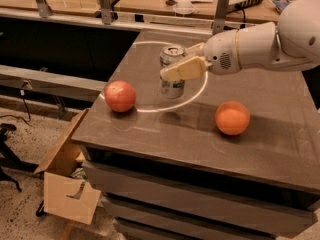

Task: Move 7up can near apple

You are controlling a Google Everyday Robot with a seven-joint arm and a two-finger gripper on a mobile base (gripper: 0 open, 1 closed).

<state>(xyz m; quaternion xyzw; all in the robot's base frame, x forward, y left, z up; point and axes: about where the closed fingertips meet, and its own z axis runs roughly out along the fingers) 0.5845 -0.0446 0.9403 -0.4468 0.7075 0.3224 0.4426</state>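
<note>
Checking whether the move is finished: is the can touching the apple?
Apart. The camera view shows bare tabletop between the can and the apple; the gripper is clamped on the can, right of the apple.

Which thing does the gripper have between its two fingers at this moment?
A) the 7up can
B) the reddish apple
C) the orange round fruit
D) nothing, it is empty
A: the gripper is closed on the 7up can over the grey table, one finger crossing the can's front, while the apple and the orange fruit lie apart from it, untouched.
</note>
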